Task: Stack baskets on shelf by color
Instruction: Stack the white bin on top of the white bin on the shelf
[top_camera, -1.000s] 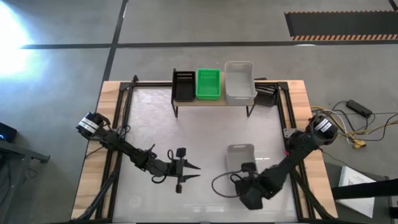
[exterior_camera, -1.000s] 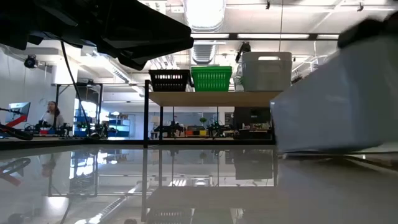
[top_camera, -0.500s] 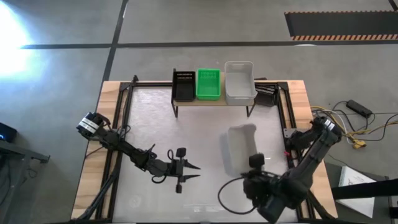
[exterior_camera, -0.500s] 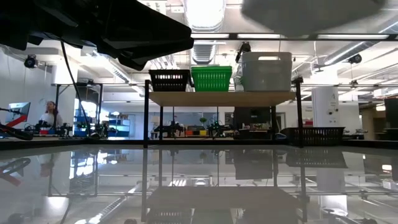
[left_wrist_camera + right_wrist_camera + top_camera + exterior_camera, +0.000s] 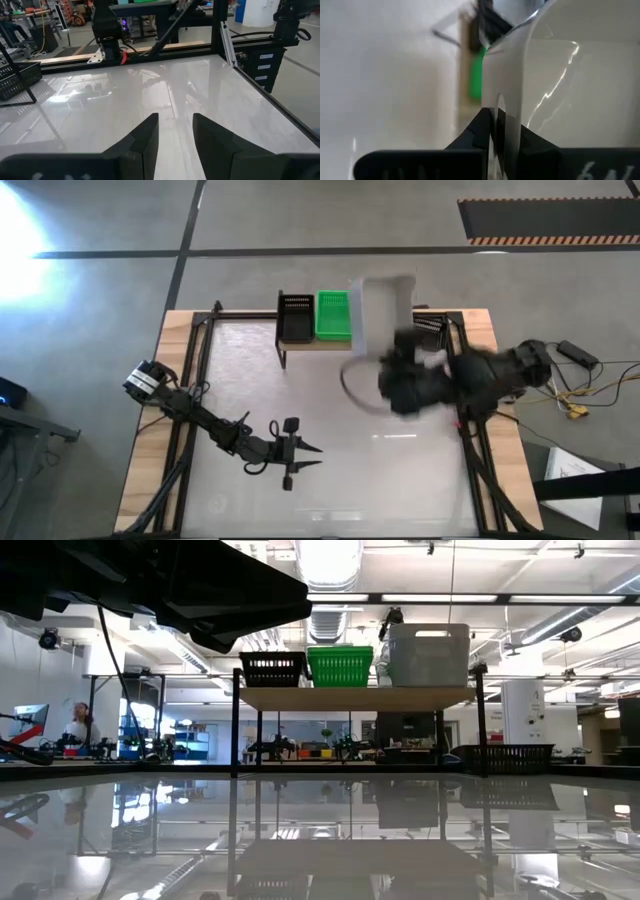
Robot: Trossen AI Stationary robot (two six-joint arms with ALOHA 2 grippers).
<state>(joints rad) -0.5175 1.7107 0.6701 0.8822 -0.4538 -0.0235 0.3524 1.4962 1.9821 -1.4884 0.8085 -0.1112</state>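
The right gripper (image 5: pixel 496 131), clamped on a white basket's (image 5: pixel 378 320) wall, carried it lengthwise just ahead, right over the shelf's (image 5: pixel 320 343) white basket.

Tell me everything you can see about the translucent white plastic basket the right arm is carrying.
The translucent white plastic basket is a rectangular bin with thin, glossy walls and a rolled rim. The right gripper is shut on one wall, pinching it between its dark fingers. In the high view the basket hangs blurred in the air above the light wood shelf, over its right part, beside the green basket. Whether anything is inside cannot be made out.
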